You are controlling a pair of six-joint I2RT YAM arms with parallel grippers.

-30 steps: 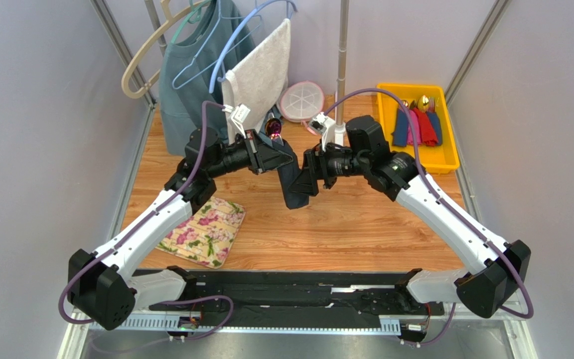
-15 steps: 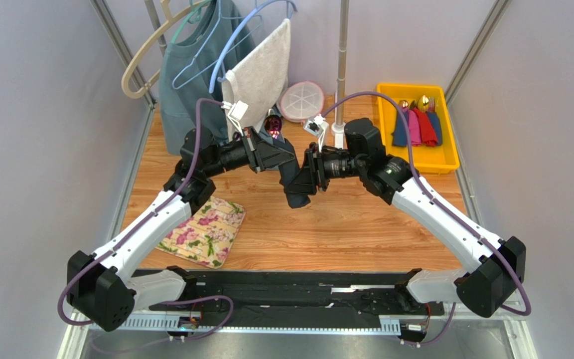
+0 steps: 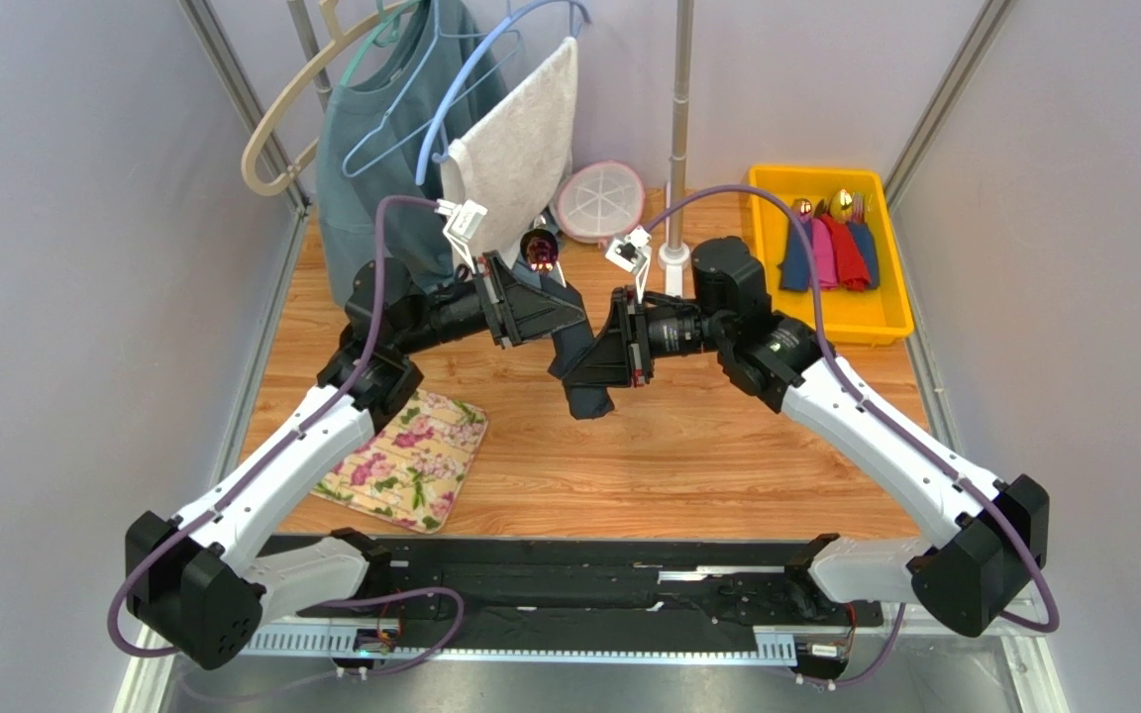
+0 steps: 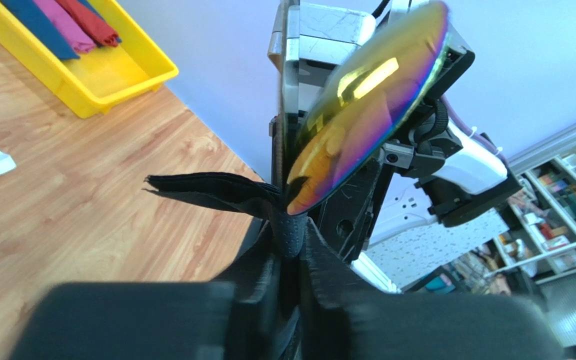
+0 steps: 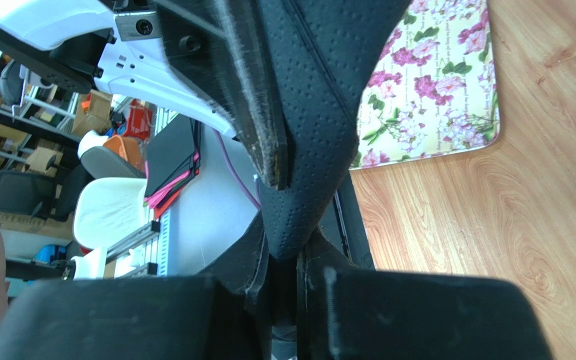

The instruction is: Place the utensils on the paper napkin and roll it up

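The black paper napkin (image 3: 586, 375) is rolled round the utensils and held in the air over the middle of the table. A spoon's iridescent purple-pink bowl (image 3: 539, 245) sticks out of the roll's top end; in the left wrist view this spoon bowl (image 4: 366, 97) fills the upper middle, with a loose napkin flap (image 4: 208, 189) to its left. My left gripper (image 3: 568, 318) is shut on the roll just below the bowl. My right gripper (image 3: 602, 351) is shut on the roll's lower end (image 5: 298, 217). Another shiny utensil sticks out beside the spoon.
A floral mat (image 3: 406, 458) lies at the front left. A yellow tray (image 3: 889, 320) at the back right holds coloured rolled napkins (image 3: 830, 253). Hung clothes (image 3: 383, 164), a white towel (image 3: 517, 149), a round pink-rimmed dish (image 3: 599, 201) and a pole (image 3: 678, 134) stand along the back.
My right gripper has moved in from the right and closed on the roll's lower end. The left gripper, with the spoon end, has risen slightly.
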